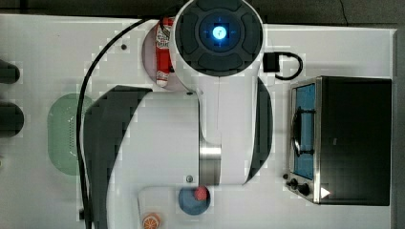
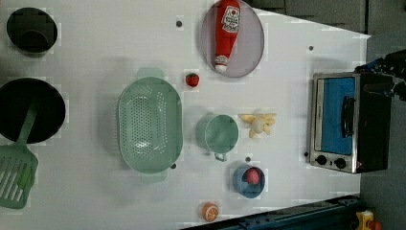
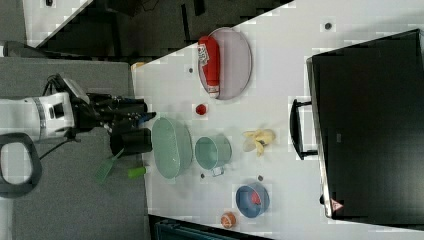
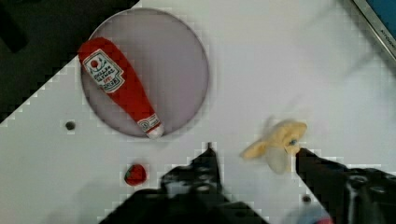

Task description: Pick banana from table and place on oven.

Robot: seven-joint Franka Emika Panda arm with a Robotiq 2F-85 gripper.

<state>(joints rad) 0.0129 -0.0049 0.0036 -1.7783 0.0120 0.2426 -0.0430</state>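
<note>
Banana (peeled) lies on white table, between teal cup and oven. Gripper fingers apart, holding nothing. Ketchup bottle on plate; red fruit in blue bowl.

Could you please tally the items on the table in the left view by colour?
Green: 3, strainer, cup, spatula
Red: 3, ketchup bottle, strawberry, red fruit
Black: 3, two bowls, oven
Yellow: 1, banana
Orange: 1, orange slice
Blue: 1, bowl
Total: 12
</note>
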